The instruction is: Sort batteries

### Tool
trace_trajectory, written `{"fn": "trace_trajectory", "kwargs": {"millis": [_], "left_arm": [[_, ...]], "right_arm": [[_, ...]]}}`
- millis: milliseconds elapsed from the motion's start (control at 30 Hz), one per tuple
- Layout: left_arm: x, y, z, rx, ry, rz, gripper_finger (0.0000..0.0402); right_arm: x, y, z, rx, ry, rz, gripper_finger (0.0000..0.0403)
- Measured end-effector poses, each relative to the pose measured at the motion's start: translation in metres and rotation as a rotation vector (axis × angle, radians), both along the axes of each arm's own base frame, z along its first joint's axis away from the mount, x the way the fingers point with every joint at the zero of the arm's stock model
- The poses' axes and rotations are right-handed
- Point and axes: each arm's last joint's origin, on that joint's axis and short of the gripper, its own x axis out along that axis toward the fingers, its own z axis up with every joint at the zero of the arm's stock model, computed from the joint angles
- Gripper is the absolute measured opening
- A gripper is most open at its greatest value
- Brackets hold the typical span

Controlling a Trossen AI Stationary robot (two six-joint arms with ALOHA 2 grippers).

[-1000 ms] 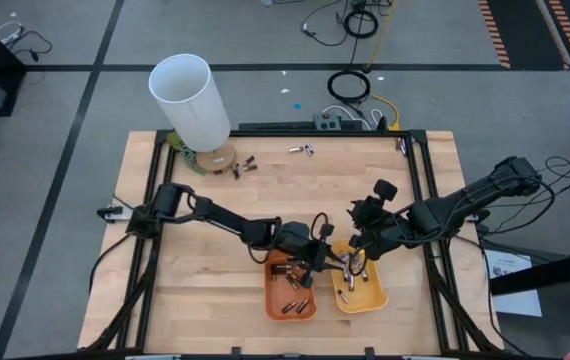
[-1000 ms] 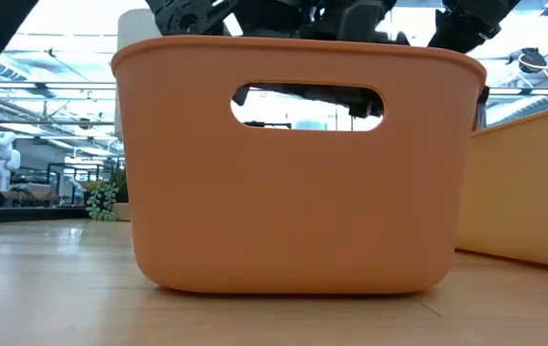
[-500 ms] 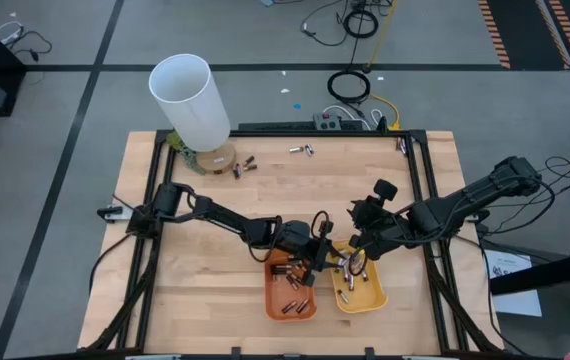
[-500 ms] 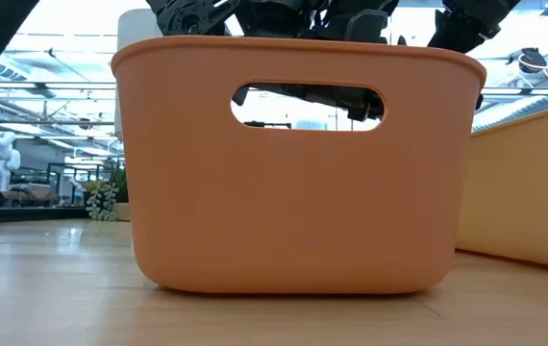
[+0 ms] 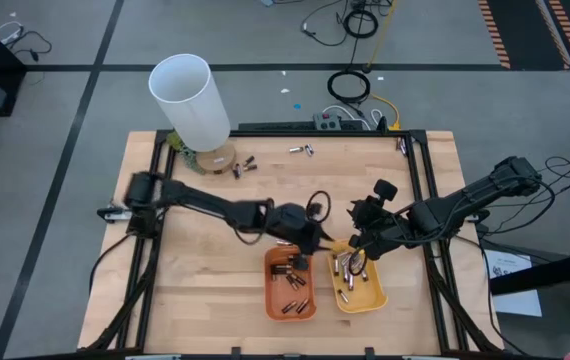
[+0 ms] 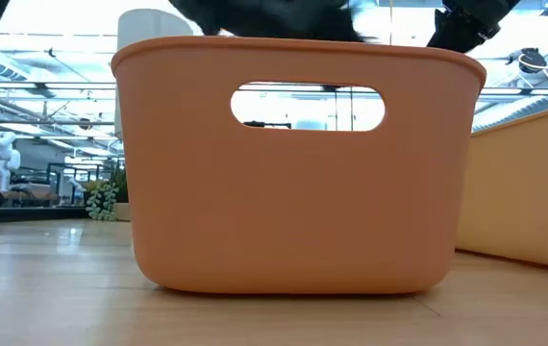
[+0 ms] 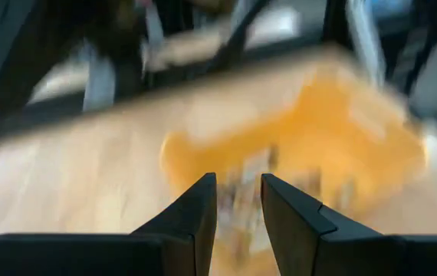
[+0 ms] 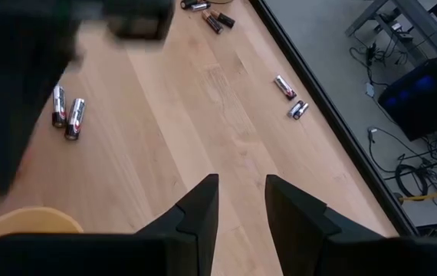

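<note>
Since the earlier frame the left gripper [image 5: 303, 243] has pulled back from over the orange tray [image 5: 291, 288] to just behind that tray's far rim, and its arm now stretches straighter across the table [image 5: 205, 300]. Its wrist view is blurred; the two dark fingers [image 7: 195, 215] stand a narrow gap apart with nothing visible between them. The right gripper [image 5: 358, 252] has kept its place above the far-side rim of the yellow tray [image 5: 360, 288], its fingers [image 8: 199, 207] likewise a small gap apart and holding nothing.

Just below the left gripper, dark batteries [image 5: 293, 296] lie scattered in the orange tray. Directly under the right gripper, silvery batteries [image 5: 346, 272] lie in the yellow tray. Well beyond both grippers, loose batteries rest on the table: three by the far edge and a small group beside the white tube [image 5: 189, 100]. The right wrist view shows more loose cells [image 8: 69, 113] on the wood.

In the low view the orange tray's wall [image 6: 298, 192] fills the picture.
</note>
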Motion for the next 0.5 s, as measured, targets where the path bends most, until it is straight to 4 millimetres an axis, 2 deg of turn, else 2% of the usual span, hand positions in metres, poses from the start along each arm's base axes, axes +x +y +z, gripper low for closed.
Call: {"fn": "trace_trajectory", "kwargs": {"millis": [133,233,333,400,500], "left_arm": [[-0.045,0.020,0.023,0.146,0.307,0.129,0.0113],[-0.082,0.031,0.028,0.197,0.434,0.279,0.0113],[-0.120,0.035,0.028,0.213,0.387,0.368,0.0113],[-0.142,0.037,0.030,0.173,0.272,0.408,0.0113],[-0.170,0.042,0.019,0.124,0.135,0.449,0.0113]], "right_arm": [[0.000,0.000,0.000,0.000,0.008,0.009,0.0100],[0.001,0.000,0.000,-0.021,0.026,0.036,0.0100],[0.005,-0.004,0.002,-0.030,0.008,0.036,0.0100],[0.010,-0.009,0.004,-0.033,-0.015,0.027,0.0100],[0.020,-0.024,0.008,-0.049,-0.043,0.014,0.0100]]}}
